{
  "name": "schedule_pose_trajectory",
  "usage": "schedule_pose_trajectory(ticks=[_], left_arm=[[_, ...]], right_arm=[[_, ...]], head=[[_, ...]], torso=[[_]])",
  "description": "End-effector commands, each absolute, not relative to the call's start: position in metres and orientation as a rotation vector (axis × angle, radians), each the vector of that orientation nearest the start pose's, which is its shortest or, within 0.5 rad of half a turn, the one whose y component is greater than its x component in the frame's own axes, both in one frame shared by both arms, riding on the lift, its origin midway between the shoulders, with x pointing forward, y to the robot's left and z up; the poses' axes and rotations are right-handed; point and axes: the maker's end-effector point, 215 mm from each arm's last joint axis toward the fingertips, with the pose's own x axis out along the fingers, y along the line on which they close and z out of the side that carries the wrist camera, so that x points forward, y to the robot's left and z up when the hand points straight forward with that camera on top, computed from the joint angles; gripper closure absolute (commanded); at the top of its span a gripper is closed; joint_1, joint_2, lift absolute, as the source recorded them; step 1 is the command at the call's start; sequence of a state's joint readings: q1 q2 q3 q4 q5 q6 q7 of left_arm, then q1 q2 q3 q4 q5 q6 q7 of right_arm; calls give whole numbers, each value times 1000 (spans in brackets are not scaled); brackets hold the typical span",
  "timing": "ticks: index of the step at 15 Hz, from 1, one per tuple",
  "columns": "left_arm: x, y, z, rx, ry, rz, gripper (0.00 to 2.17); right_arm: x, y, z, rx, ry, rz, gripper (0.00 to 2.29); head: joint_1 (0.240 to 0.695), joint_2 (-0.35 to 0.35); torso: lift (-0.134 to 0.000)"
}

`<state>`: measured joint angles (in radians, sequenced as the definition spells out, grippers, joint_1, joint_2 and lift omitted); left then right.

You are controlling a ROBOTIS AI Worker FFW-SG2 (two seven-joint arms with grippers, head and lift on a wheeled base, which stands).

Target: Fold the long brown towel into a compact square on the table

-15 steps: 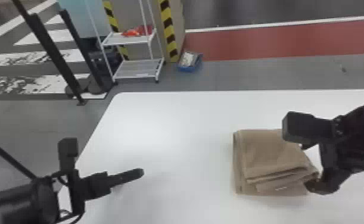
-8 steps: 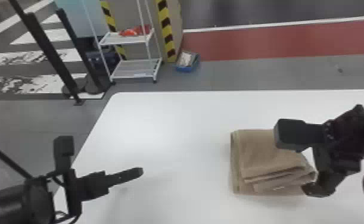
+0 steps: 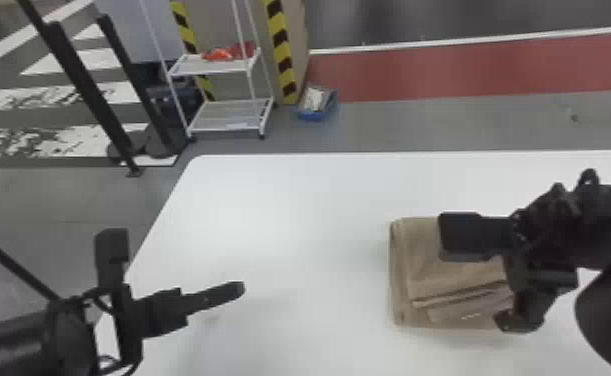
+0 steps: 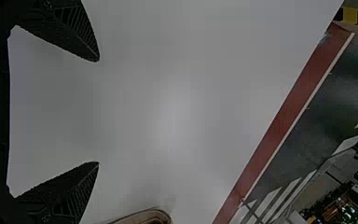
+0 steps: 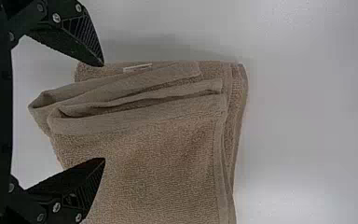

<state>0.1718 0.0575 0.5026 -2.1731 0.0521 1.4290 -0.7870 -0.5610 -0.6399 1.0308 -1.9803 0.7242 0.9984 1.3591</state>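
Observation:
The brown towel (image 3: 449,280) lies on the right part of the white table, folded into a thick squarish stack with uneven layered edges at its near side. My right gripper (image 3: 479,285) is over the towel's right part, hiding some of it. In the right wrist view, the open right gripper (image 5: 103,112) has its fingers spread over the towel (image 5: 154,158), nothing held between them. Over the table's left side is my left gripper (image 3: 239,289), away from the towel. Seen in the left wrist view, the left gripper (image 4: 99,112) stands open; part of the towel (image 4: 144,217) shows there.
The white table (image 3: 289,200) has its left edge beneath the left arm. On the floor beyond stand a white shelf rack (image 3: 229,120), a blue bin (image 3: 314,107) and dark posts (image 3: 89,90).
My right gripper has shifted left and slightly inward over the towel. The left gripper has barely moved, and the towel's folds look the same.

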Motion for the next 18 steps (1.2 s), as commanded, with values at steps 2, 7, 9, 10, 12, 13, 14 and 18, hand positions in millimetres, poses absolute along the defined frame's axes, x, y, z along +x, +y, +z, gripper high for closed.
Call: schedule_pose_trajectory(ticks=[2,7,9,10,12,13,14,18], left_arm=[[389,311,-428,-495,819,-257,90],[389,312,-430,-496,820,-255,90],[388,311,-431,-499,823,-257,90],[388,311,-431,-500,823,-259,90],[388,311,-430,-502,822,-260,90],[388,313,-430,-503,819,-257,90],[387,315,-430,-508,817,-254,90],[384,316,-431,-507,820,-252,90]], right_arm=[[445,-126,-416,-1258,918,1141,218],[448,-118,-420,-1249,927,1142,407],[451,-117,-416,-1242,924,1134,410],[452,-113,-414,-1237,917,1136,471],[452,-109,-412,-1226,912,1137,478],[452,-108,-412,-1221,912,1137,478],[452,-109,-412,-1215,916,1133,478],[455,-105,-408,-1199,909,1128,478]], head=[[695,238],[695,247],[695,252],[695,254],[695,258],[695,261],[695,263],[695,270]], torso=[[-124],[-124],[-124],[-124],[-124],[-124],[-124],[-124]])
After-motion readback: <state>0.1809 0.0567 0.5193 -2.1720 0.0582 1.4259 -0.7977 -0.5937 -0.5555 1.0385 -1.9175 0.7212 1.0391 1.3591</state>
